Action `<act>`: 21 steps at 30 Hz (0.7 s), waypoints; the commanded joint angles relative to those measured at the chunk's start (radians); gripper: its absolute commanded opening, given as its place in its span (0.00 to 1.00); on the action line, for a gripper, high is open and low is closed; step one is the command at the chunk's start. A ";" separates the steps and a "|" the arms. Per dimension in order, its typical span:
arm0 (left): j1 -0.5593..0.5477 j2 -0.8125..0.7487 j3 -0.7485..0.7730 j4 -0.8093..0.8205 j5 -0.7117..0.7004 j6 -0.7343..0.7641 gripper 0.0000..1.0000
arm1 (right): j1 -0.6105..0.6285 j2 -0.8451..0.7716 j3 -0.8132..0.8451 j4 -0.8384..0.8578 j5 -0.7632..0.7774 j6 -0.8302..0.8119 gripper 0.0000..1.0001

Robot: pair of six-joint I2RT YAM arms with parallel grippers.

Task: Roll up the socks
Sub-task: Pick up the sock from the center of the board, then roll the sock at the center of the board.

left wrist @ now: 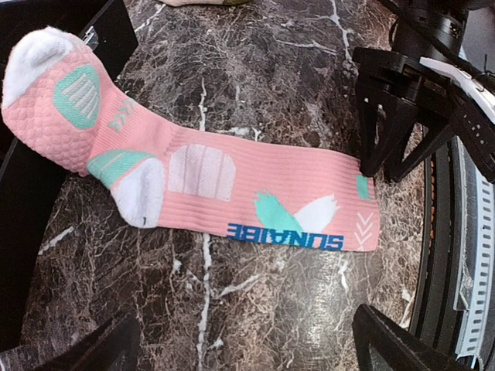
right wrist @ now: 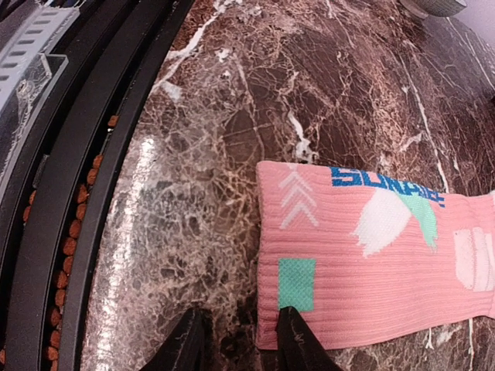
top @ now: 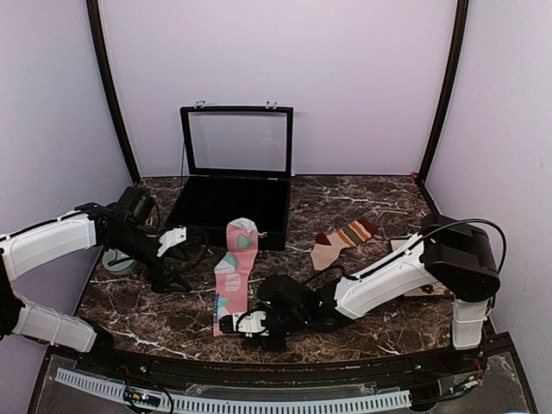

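The pink sock [top: 233, 272] with mint-teal patches lies flat and stretched out on the marble table [top: 172, 319], toe toward the case, cuff toward me. It fills the left wrist view [left wrist: 232, 182] and shows in the right wrist view [right wrist: 371, 255]. My right gripper [top: 235, 323] [right wrist: 240, 325] [left wrist: 384, 171] is down at the cuff end, jaws a little apart: one fingertip [right wrist: 290, 328] rests on the cuff corner, the other on bare marble just beyond the cuff edge. My left gripper [top: 172, 259] [left wrist: 247, 348] hangs wide open beside the sock's left side, holding nothing. The tan striped sock [top: 343, 239] lies to the right.
A black case [top: 228, 207] with its lid [top: 237, 142] raised stands at the back centre, touching the pink sock's toe. A round grey-green object [top: 119, 260] sits at the left edge. A black rail [right wrist: 93, 193] runs along the table's near edge, close to the right gripper.
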 commanded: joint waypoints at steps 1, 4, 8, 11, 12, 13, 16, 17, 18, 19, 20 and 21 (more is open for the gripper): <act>0.005 -0.024 -0.019 -0.072 0.044 0.057 0.99 | -0.010 0.017 0.022 0.033 0.035 0.010 0.33; 0.004 -0.010 -0.016 -0.097 0.052 0.091 0.99 | -0.015 0.022 0.022 0.015 0.041 0.025 0.29; 0.003 -0.015 -0.026 -0.103 0.062 0.131 0.98 | -0.023 0.035 0.041 -0.014 0.037 0.053 0.20; 0.002 -0.014 -0.037 -0.111 0.060 0.171 0.98 | -0.024 0.049 0.096 -0.063 0.028 0.089 0.09; 0.003 -0.010 -0.037 -0.116 0.055 0.178 0.97 | -0.027 0.057 0.123 -0.094 0.022 0.106 0.06; 0.003 -0.002 -0.035 -0.120 0.049 0.182 0.96 | -0.032 0.064 0.155 -0.116 0.010 0.132 0.03; 0.002 0.027 -0.019 -0.135 0.041 0.180 0.92 | -0.058 0.082 0.214 -0.167 -0.076 0.232 0.00; 0.000 0.037 -0.016 -0.143 0.041 0.185 0.90 | -0.069 0.088 0.231 -0.180 -0.105 0.267 0.00; -0.004 0.046 -0.014 -0.151 0.044 0.193 0.89 | -0.078 0.092 0.246 -0.195 -0.134 0.298 0.00; -0.010 0.049 -0.018 -0.153 0.045 0.193 0.88 | -0.087 0.095 0.253 -0.196 -0.156 0.332 0.00; -0.017 0.048 -0.023 -0.152 0.051 0.195 0.86 | -0.095 0.100 0.259 -0.194 -0.174 0.365 0.00; -0.032 0.043 -0.032 -0.149 0.053 0.196 0.86 | -0.102 0.106 0.265 -0.196 -0.197 0.394 0.00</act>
